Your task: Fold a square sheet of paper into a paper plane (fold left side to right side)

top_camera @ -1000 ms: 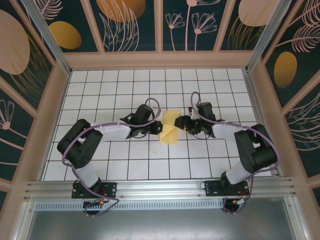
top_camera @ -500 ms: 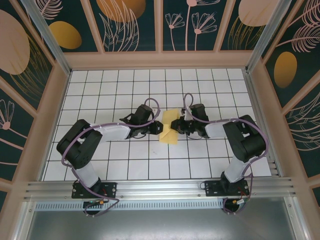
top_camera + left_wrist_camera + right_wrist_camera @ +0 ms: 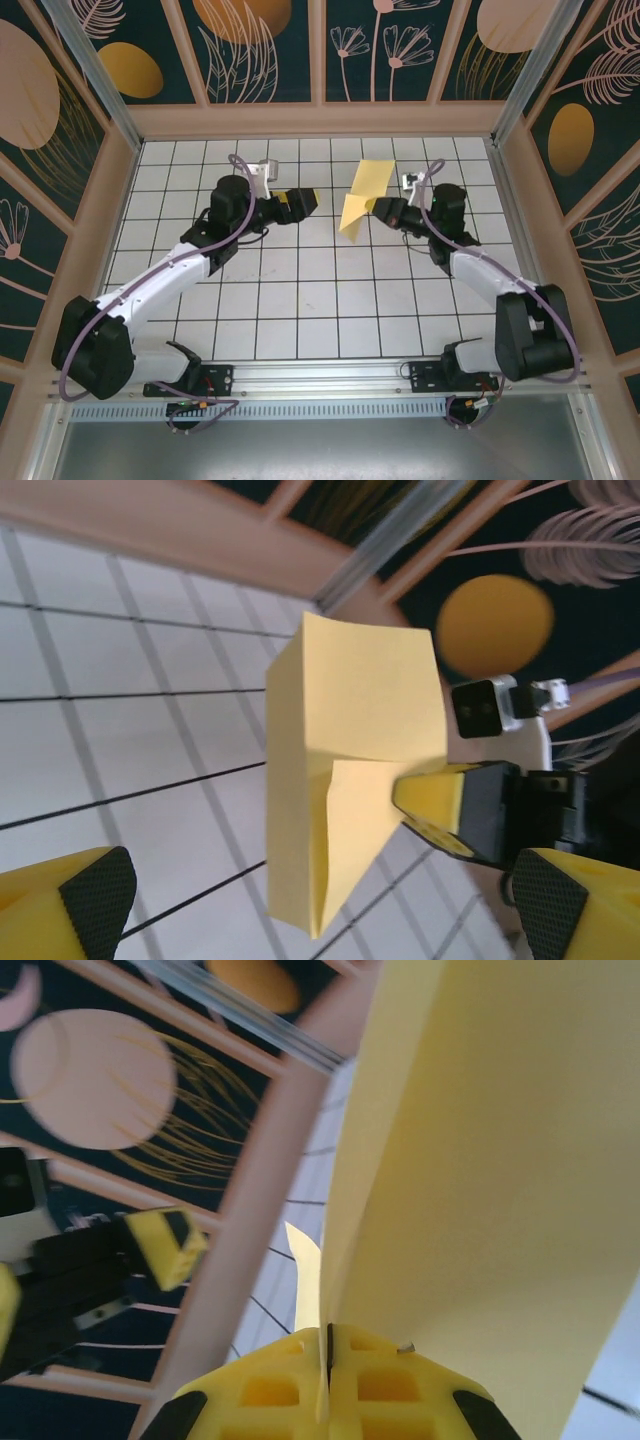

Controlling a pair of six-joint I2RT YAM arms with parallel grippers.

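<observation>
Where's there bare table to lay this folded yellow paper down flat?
The widest bare stretch of the white gridded table is the near middle, between the left arm and right arm. The far left corner is free too. It's crowded far-centre, where the open left gripper faces the right gripper pinching the folded yellow paper sheet.

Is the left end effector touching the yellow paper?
Apart. Top view shows tiles between the open left end effector and the paper, pinched by the right end effector.
</observation>
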